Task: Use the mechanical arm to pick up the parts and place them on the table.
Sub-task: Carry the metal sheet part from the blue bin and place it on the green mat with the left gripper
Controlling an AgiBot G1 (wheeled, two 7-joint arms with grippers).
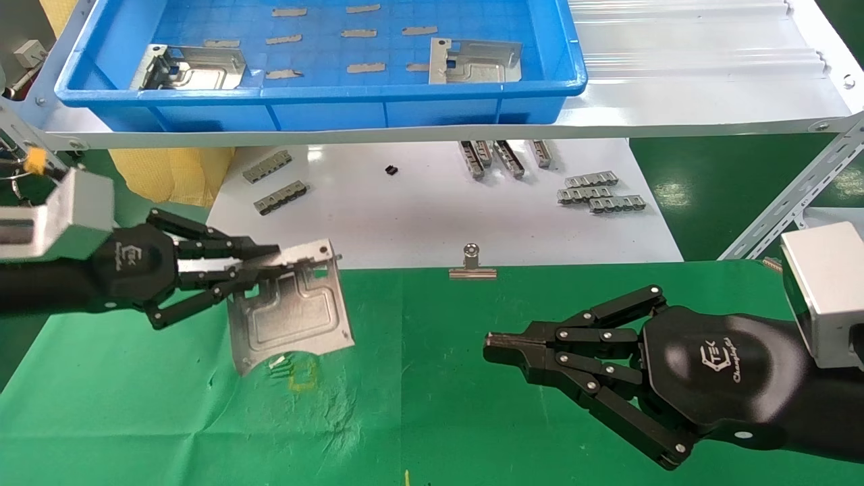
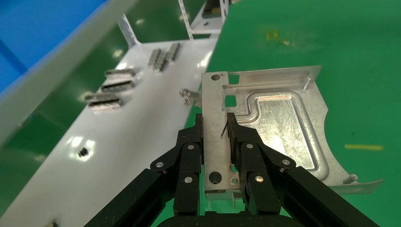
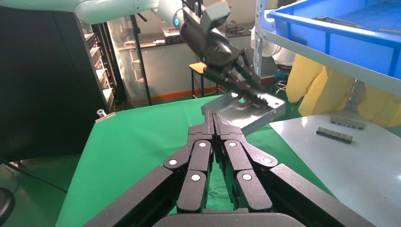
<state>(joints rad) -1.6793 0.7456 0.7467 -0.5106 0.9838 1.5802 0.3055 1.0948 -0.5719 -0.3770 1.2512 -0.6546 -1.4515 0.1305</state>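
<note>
The left gripper (image 1: pixel 270 260) reaches in level from the left edge of the head view, its black link fingers (image 2: pixel 235 137) pinching the holed flange of a stamped metal part (image 1: pixel 293 314). The plate hangs tilted at centre left, above the green-covered bench (image 1: pixel 432 418), its curved lower edge over a small yellow mark (image 1: pixel 302 378). The right gripper (image 1: pixel 496 345), at lower right, lies low over the cloth with its fingers pressed together, holding nothing. Both palms carry a white "TEK" logo; the script beneath it on the right palm reads "Changingtek". Two more parts (image 1: pixel 476 62) lie in the blue tray (image 1: pixel 324 91) along the top of the frame.
</note>
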